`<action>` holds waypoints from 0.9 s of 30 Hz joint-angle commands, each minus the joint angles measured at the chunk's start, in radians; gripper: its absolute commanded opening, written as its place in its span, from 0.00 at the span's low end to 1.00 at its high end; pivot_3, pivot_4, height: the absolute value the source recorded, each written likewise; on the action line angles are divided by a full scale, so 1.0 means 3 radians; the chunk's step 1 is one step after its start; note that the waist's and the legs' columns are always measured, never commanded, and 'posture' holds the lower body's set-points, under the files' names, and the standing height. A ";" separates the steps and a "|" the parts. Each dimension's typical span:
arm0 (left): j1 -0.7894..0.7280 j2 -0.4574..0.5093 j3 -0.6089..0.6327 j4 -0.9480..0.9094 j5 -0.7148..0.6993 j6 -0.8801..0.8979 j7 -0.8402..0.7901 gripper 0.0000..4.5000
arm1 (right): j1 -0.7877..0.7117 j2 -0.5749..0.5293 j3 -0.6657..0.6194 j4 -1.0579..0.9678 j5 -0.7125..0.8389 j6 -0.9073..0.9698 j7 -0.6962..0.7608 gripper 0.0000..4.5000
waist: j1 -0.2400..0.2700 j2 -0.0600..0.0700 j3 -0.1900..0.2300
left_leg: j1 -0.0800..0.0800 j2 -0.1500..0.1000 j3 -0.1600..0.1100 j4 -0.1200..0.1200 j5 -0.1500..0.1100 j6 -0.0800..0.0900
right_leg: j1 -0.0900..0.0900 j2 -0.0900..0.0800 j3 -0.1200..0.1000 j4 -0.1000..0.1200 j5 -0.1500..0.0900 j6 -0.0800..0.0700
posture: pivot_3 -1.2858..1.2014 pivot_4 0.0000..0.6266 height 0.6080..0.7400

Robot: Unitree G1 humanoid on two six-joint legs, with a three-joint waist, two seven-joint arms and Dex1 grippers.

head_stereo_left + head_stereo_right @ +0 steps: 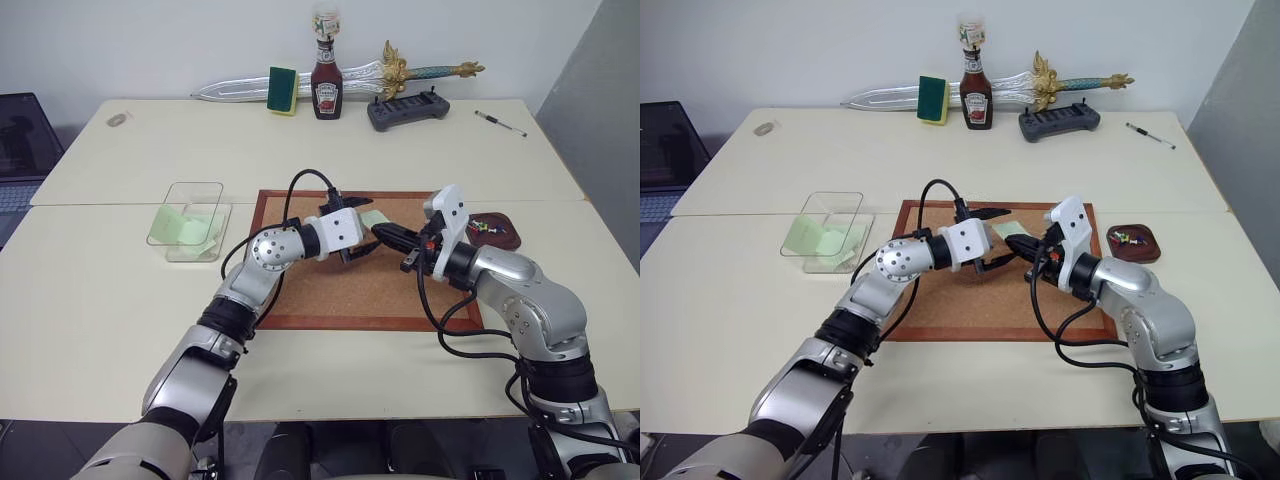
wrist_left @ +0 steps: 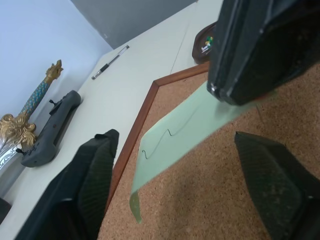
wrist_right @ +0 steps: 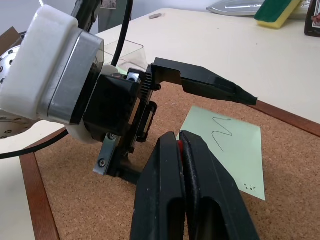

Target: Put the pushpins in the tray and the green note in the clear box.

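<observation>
Green note [image 3: 231, 150] hangs from right gripper [image 3: 184, 145]; left gripper [image 2: 175, 190] open-jawed beside.

A pale cream desk [image 1: 120, 290] carries a wood-framed cork board [image 1: 330, 290] at its middle, the clear box [image 1: 195, 215] to the left and the tray [image 1: 508, 238] to the right. Along the far edge lie a toy sword [image 1: 240, 88], sponge [image 1: 283, 90], ketchup bottle [image 1: 327, 88], dark controller [image 1: 407, 110] and pen [image 1: 500, 123].

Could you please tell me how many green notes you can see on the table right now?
3, I think: one green note pinched in the right gripper above the cork board, and what look like two in the clear box. More may lie underneath.
</observation>
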 commanded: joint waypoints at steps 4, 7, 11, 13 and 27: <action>-0.0038 0.0002 0.0060 -0.0058 -0.0022 -0.0140 -0.0049 0.54 | -0.0064 0.0018 -0.0112 -0.0122 0.0119 0.0013 -0.0073 0.00 | -0.0001 0.0000 0.0000 | 0.0000 0.0000 0.0000 0.0000 0.0000 0.0000 | 0.0000 0.0000 0.0000 0.0000 0.0000 0.0000 | 0.52 0.24 1.00; -0.0022 0.0011 0.0067 -0.0071 -0.0029 -0.0162 -0.0073 0.40 | -0.0061 0.0018 -0.0122 -0.0117 0.0143 0.0024 -0.0099 0.00 | -0.0001 0.0000 0.0000 | 0.0000 0.0000 0.0000 0.0000 0.0000 0.0000 | 0.0000 0.0000 0.0000 0.0000 0.0000 0.0000 | 0.52 0.24 1.00; 0.0014 0.0024 0.0073 -0.0093 -0.0060 -0.0162 -0.0138 0.22 | -0.0069 0.0029 -0.0145 -0.0096 0.0171 0.0046 -0.0142 0.00 | -0.0002 0.0000 0.0000 | 0.0000 0.0000 0.0000 0.0000 0.0000 0.0000 | 0.0000 0.0000 0.0000 0.0001 0.0000 0.0000 | 0.52 0.24 1.00; 0.0035 0.0031 0.0074 -0.0105 -0.0071 -0.0177 -0.0172 0.14 | -0.0077 0.0037 -0.0156 -0.0085 0.0177 0.0061 -0.0154 0.00 | -0.0004 0.0000 0.0000 | 0.0000 0.0000 0.0000 0.0000 0.0000 0.0000 | 0.0000 0.0000 0.0000 0.0001 0.0000 0.0000 | 0.52 0.24 1.00; 0.0101 0.0072 0.0014 -0.0157 0.0023 -0.0265 -0.0255 0.01 | -0.0201 0.0248 -0.0342 -0.0023 0.0408 0.0304 -0.0396 0.00 | -0.0028 0.0000 0.0000 | 0.0000 -0.0001 -0.0002 0.0001 0.0001 0.0000 | 0.0000 0.0000 0.0000 0.0003 0.0000 0.0000 | 0.52 0.24 1.00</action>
